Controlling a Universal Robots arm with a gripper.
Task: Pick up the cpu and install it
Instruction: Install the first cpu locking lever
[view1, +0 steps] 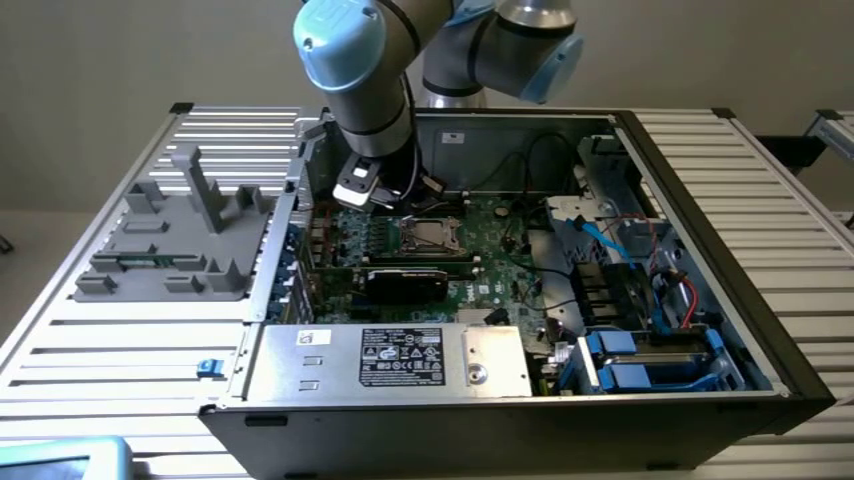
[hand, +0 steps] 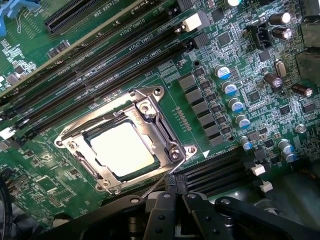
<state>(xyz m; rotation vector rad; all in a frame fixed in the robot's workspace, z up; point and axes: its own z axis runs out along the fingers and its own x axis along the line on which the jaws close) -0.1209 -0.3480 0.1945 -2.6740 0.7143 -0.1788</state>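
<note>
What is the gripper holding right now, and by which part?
Nothing. The gripper is shut with nothing between its fingers. The cpu lies flat inside the metal socket frame on the board, not in the grip.

1. The cpu (hand: 121, 150) is a small, flat, square chip with a shiny silver top that glares almost white under the light.
2. It lies flat with its top face up, seated inside the metal socket frame (hand: 150, 107) on the green motherboard (hand: 220, 60). Its edges run parallel to the frame's sides.
3. The frame's rim borders it all round.
4. In the exterior view it shows as a small pale square near the middle of the board, inside the open computer case (view1: 534, 445).
</note>
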